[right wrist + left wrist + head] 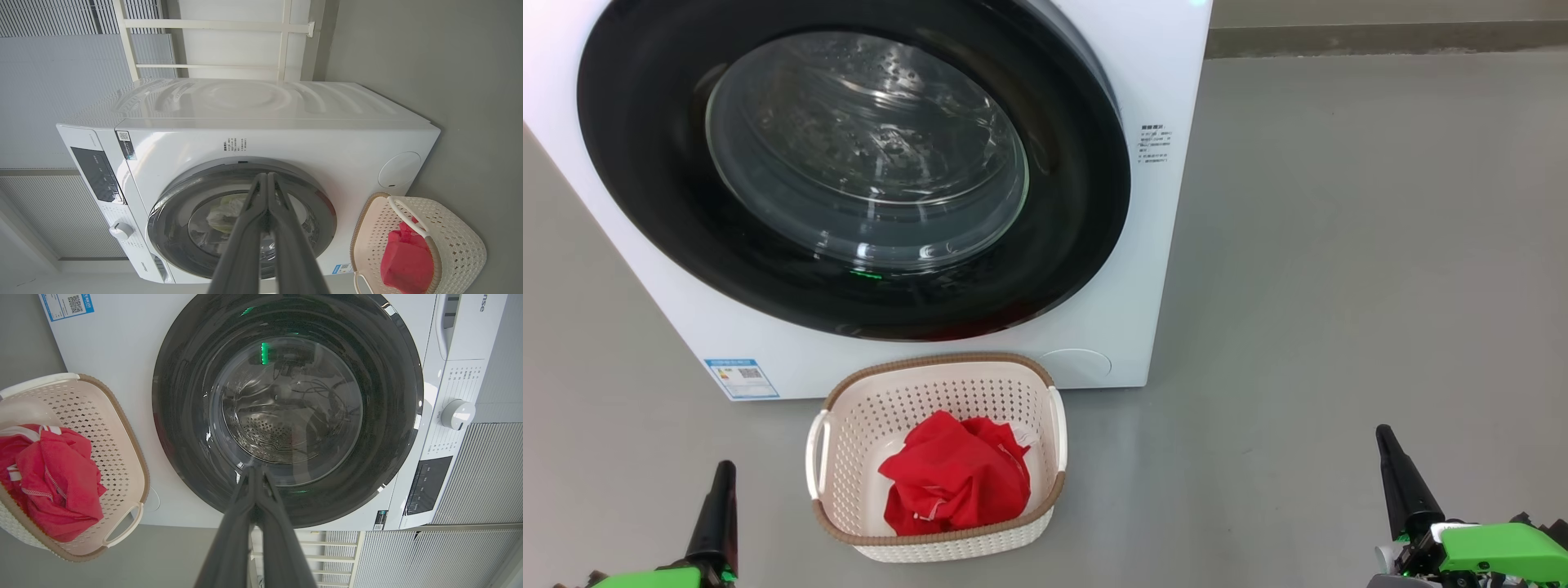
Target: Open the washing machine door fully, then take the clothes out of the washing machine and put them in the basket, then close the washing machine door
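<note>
Left gripper (724,474), lower left, and right gripper (1388,445), lower right, are both pinched closed and empty. Between them at lower centre, the red clothes (956,478) lie crumpled in the basket (931,361): soft, light, best pinched at a raised fold. The washing machine door (645,204) above looks closed.

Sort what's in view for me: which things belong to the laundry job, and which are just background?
Job: washing machine; washing machine door, looks shut; red clothes, in the basket; left hand and right hand, both shut, empty.
Background: white rack behind the machine; slatted wall panel; grey floor.
</note>
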### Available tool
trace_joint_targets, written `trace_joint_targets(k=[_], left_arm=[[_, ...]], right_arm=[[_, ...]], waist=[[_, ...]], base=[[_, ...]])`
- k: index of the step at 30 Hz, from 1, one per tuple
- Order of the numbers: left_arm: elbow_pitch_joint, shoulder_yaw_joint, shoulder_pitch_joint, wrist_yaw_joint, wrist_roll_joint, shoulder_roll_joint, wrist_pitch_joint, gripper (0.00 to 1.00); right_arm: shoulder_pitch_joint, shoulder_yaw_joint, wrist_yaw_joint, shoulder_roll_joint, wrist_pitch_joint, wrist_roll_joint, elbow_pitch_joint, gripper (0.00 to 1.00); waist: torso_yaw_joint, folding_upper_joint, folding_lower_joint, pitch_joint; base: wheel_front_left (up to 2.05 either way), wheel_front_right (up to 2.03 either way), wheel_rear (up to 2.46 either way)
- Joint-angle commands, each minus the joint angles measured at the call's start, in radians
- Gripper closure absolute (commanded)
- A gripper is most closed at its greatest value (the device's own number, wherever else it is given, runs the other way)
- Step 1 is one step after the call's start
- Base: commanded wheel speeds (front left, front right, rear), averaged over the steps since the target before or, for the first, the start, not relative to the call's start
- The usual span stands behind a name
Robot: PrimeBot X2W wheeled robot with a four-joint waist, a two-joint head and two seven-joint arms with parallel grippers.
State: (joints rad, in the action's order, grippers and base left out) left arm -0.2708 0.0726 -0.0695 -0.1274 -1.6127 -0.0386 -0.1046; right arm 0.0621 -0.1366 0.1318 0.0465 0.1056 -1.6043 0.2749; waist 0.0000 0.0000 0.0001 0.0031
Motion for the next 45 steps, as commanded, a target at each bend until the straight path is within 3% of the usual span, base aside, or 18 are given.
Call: trace_joint_targets(k=[1, 45], left_arm=[[0.026, 0.035, -0.038, -0.003, -0.001, -0.016, -0.004, 1.0], [0.026, 0.039, -0.038, -0.003, 0.002, -0.014, -0.007, 1.0]], right_arm=[[0.046, 0.022, -0.001, 0.004, 0.008, -0.004, -0.03, 1.0], [0.046, 0.023, -0.001, 0.004, 0.008, -0.004, -0.03, 1.0]], waist=[[0.0, 0.0, -0.0001, 0.0], [0.0, 0.0, -0.0001, 0.0]], base=[[0.0, 0.0, 0.0], [0.0, 0.0, 0.0]])
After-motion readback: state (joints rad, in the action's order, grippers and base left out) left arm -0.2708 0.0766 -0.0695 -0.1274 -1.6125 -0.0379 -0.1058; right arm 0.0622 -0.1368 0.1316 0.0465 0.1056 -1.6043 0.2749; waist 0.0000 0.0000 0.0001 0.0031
